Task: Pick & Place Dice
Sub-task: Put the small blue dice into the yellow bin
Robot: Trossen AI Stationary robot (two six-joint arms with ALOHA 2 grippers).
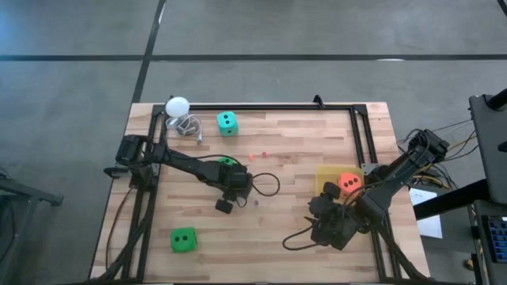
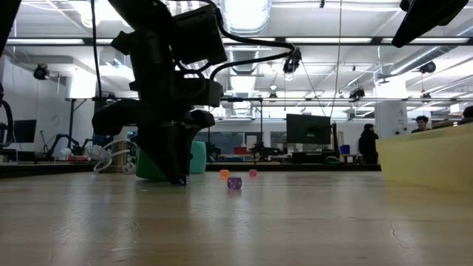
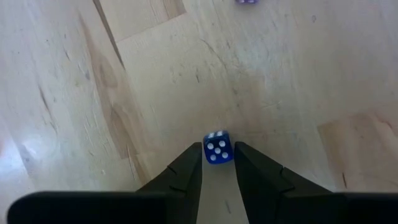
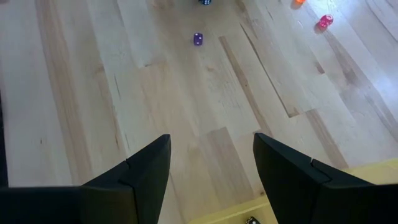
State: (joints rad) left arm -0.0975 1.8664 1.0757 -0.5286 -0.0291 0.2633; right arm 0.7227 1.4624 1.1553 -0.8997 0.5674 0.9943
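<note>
A teal die [image 1: 227,122] sits near the table's far edge, and a bright green one [image 1: 183,240] lies near the near-left corner. Another green die [image 1: 227,161] is half hidden behind my left arm. The orange-red die [image 1: 349,182] lies in a yellow tray [image 1: 326,172]. My left gripper [image 3: 218,163] points down at the table's middle [image 1: 234,188], shut on a tiny blue die [image 3: 218,148] with white pips. My right gripper [image 4: 211,146] hovers open at the near right [image 1: 318,218], holding nothing. My left gripper pinches the tiny blue die by two opposite faces [image 3: 207,151], only at the fingers' free ends. The fingers come from above, pointing down, and their tips reach the tabletop [image 2: 180,179]. Whether the die rests on the wood or is lifted, I cannot tell.
A white ball [image 1: 177,105] on a wire coil [image 1: 187,124] stands at the far-left corner. Tiny purple [image 4: 198,39], pink [image 4: 324,23] and orange [image 4: 299,2] dice lie mid-table. A dark frame [image 1: 261,108] borders the table. Cables [image 1: 269,184] trail over the wood.
</note>
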